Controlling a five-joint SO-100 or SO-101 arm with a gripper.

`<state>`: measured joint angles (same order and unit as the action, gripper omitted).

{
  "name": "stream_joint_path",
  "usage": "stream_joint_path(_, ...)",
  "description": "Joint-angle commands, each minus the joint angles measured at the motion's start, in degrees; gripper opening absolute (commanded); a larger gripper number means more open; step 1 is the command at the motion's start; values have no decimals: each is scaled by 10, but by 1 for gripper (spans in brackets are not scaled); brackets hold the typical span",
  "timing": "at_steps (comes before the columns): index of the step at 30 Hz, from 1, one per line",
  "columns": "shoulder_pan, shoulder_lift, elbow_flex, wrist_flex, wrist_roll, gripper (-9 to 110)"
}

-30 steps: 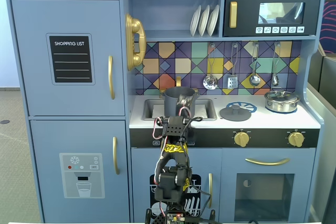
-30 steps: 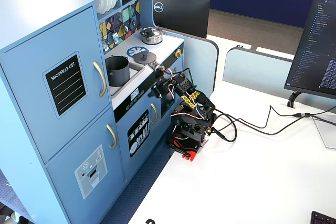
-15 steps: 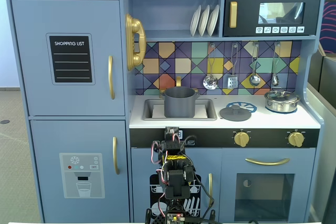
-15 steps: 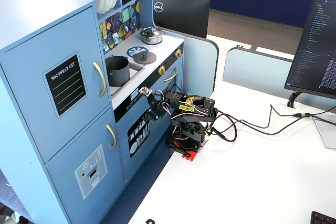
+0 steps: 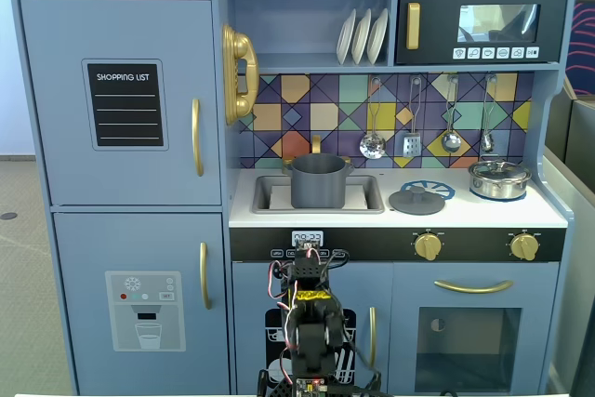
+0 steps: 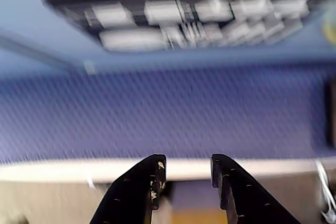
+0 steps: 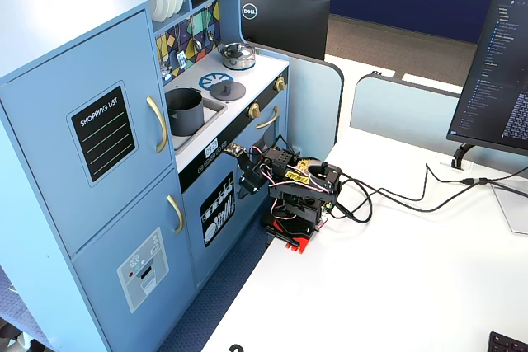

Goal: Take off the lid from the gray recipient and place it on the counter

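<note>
The gray recipient (image 5: pixel 318 180) stands uncovered in the sink cut-out; it also shows in the other fixed view (image 7: pixel 185 111). The dark-gray lid (image 5: pixel 416 199) lies flat on the white counter (image 5: pixel 483 214), over the blue burner print, to the right of the pot; it shows in the other fixed view too (image 7: pixel 225 90). My gripper (image 6: pixel 186 161) is open and empty. In both fixed views the arm is folded low in front of the toy kitchen, and the gripper (image 5: pixel 310 251) (image 7: pixel 246 179) is below counter height, far from lid and pot.
A shiny steel pot (image 5: pixel 499 178) with its own lid stands at the counter's right end. Utensils (image 5: pixel 409 132) hang on the back wall above the counter. The arm's base (image 7: pixel 297 208) sits on a white table with cables and a monitor (image 7: pixel 495 72).
</note>
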<state>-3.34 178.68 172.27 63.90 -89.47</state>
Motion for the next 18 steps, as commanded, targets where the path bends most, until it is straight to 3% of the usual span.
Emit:
stream_joint_path(1,19,34,-3,133,-35,0)
stream_joint_path(7,22,34,-2,230,-26,0)
stream_joint_path(18,36,34,-3,237,27,2)
